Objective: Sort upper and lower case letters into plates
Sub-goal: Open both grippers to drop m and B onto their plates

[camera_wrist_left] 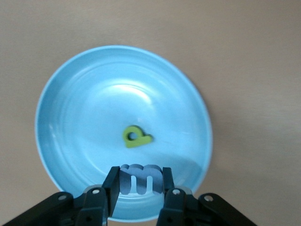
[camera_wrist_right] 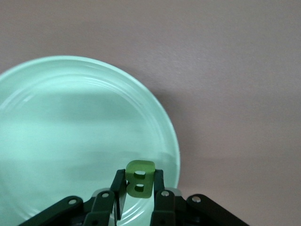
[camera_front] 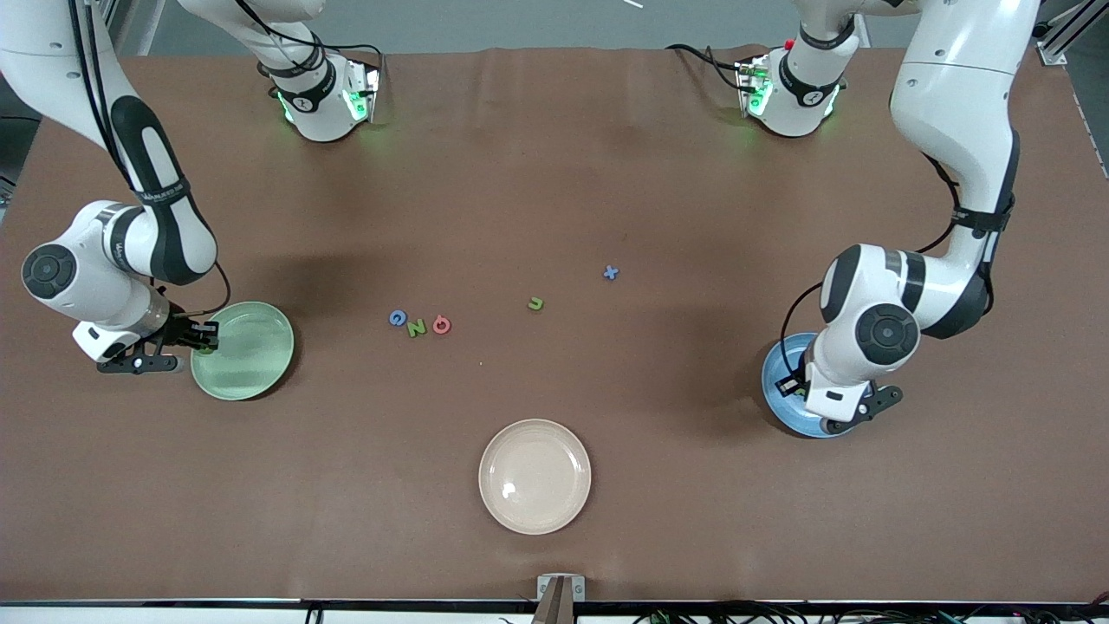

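Observation:
My right gripper (camera_wrist_right: 140, 181) is shut on a green B (camera_wrist_right: 140, 178) and hangs over the rim of the mint green plate (camera_front: 256, 360) at the right arm's end of the table. My left gripper (camera_wrist_left: 140, 181) is shut on a blue m (camera_wrist_left: 141, 178) over the blue plate (camera_wrist_left: 89, 103) at the left arm's end. A green p (camera_wrist_left: 136, 136) lies in the blue plate. Loose on the brown table between the plates are a blue G (camera_front: 398, 318), a green N (camera_front: 417, 328), a pink-red Q (camera_front: 442, 325), a green n (camera_front: 535, 303) and a blue x (camera_front: 611, 272).
A cream-beige plate (camera_front: 535, 476) with nothing in it sits nearer the front camera, midway between the two arms. The arms' bases stand along the table's edge farthest from the camera.

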Tool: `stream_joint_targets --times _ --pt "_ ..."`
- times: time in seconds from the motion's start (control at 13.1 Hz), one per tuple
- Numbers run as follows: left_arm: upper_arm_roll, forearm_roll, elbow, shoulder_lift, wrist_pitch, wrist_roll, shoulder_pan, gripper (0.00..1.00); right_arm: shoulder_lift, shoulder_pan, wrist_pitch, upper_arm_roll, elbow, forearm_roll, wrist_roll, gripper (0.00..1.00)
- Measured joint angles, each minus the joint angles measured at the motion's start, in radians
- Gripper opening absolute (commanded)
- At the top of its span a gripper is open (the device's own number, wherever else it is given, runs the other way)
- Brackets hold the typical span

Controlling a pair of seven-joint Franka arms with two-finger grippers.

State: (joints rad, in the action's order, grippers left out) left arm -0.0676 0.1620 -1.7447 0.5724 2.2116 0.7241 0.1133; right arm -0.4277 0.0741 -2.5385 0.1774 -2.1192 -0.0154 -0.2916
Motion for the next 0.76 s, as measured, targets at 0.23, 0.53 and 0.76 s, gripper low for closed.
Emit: stream_joint_targets --times 0.23,0.53,0.76 --pt "-0.005 0.0 -0.017 -0.001 0.0 -0.004 -0.007 1.0 -0.023 0.003 -0.004 -0.009 0.002 -0.001 -0.002 0.07" --pt "-0.067 -0.001 -0.018 -0.021 -0.036 0.054 -0.002 1.0 -0.033 0.003 -0.003 -0.023 0.002 -0.022 -0.002 0.35" --pt "-0.191 -0.001 -0.033 -0.04 -0.048 0.214 0.005 0.99 -0.033 0.003 0.0 -0.024 0.003 -0.03 -0.001 1.0"
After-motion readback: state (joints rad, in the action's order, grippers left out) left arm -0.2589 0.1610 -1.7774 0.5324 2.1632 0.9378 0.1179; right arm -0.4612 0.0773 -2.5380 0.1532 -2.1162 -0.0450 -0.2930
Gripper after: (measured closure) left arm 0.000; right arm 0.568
